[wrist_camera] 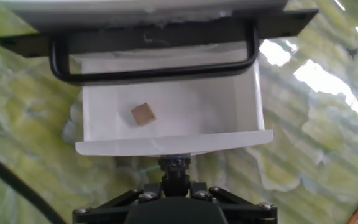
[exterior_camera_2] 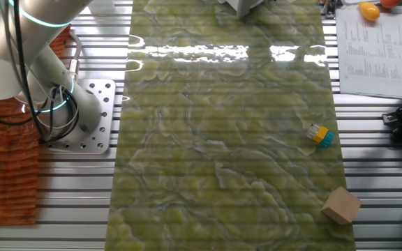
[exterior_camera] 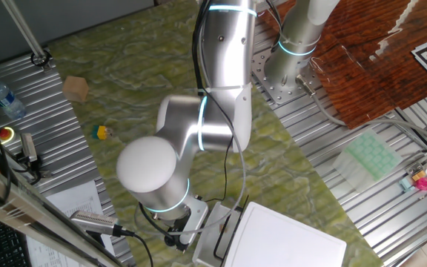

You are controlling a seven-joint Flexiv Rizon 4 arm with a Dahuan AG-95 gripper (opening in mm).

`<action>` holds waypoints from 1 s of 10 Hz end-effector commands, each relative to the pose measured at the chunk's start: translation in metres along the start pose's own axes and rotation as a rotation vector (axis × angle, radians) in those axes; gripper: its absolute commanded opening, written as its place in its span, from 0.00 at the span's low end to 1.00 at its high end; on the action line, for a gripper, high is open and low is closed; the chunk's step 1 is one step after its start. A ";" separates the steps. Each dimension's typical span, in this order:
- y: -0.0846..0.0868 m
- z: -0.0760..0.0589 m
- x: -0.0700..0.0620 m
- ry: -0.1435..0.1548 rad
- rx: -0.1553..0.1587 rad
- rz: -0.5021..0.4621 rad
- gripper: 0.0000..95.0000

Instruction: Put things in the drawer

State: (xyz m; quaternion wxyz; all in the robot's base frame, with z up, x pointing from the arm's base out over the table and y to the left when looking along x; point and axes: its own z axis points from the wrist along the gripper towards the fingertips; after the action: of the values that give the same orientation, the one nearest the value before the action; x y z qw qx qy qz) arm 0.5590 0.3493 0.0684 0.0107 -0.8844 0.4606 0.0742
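In the hand view the white drawer (wrist_camera: 247, 106) stands pulled out from under the flat white box unit (wrist_camera: 148, 6). A black wire loop handle (wrist_camera: 154, 73) spans its far part. A tiny tan-brown cube (wrist_camera: 143, 114) lies on the drawer floor, left of centre. My gripper (wrist_camera: 176, 165) sits just outside the drawer's near lip. Its tips show as one dark stub with no gap, and nothing shows between them. In one fixed view the gripper (exterior_camera: 178, 236) hangs beside the drawer (exterior_camera: 215, 231) and the box unit (exterior_camera: 288, 237). The small black piece is not identifiable.
A larger tan wooden block (exterior_camera: 75, 88) (exterior_camera_2: 340, 206) and a yellow-blue toy (exterior_camera: 101, 133) (exterior_camera_2: 319, 135) lie on the green mat (exterior_camera_2: 222, 153). A water bottle (exterior_camera: 4, 99), papers (exterior_camera_2: 372, 49) and tools sit on the slatted table around it.
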 end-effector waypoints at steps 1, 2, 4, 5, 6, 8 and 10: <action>0.000 -0.001 -0.004 0.001 -0.008 0.002 0.00; 0.000 -0.002 -0.006 0.000 -0.008 0.003 0.00; 0.000 0.000 -0.012 0.000 -0.009 0.003 0.00; 0.001 0.001 -0.013 -0.005 -0.007 0.006 0.00; 0.002 0.001 -0.015 -0.005 -0.007 0.006 0.00; 0.002 0.000 -0.020 -0.005 -0.010 0.008 0.00; 0.003 0.001 -0.024 -0.007 -0.010 0.015 0.00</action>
State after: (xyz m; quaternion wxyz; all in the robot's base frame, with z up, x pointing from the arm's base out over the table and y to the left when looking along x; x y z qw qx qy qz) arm 0.5413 0.3677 0.0701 0.0068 -0.8798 0.4685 0.0803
